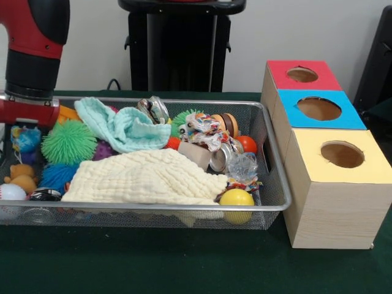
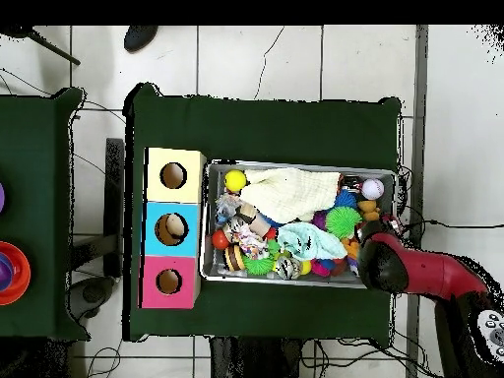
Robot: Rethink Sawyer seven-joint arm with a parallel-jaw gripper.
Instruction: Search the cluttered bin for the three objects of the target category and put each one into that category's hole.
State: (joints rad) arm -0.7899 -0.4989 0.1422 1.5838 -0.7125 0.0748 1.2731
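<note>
The wire mesh bin (image 1: 278,205) is full of toys and cloths; it also shows in the overhead view (image 2: 209,271). A brown teddy bear (image 1: 21,176) lies at the bin's left end, by the near rim, and shows in the overhead view (image 2: 368,209). I cannot make out the tiger or the duck; an orange bit (image 1: 68,113) peeks out behind the arm. The red and black arm (image 1: 27,67) comes down over the bin's left end, just behind the teddy. Its gripper is hidden under the red wrist (image 1: 27,111). The red-topped box's hole (image 1: 302,75) is at the far right (image 2: 168,282).
A yellow cloth (image 1: 144,177) and a teal cloth (image 1: 122,125) cover much of the bin. A green spiky ball (image 1: 68,141), rope toys (image 1: 202,130), cans (image 1: 222,158), a yellow ball (image 1: 237,198) and a baseball (image 1: 11,192) lie around. Blue-topped (image 1: 319,108) and yellow-topped (image 1: 342,154) boxes stand nearer.
</note>
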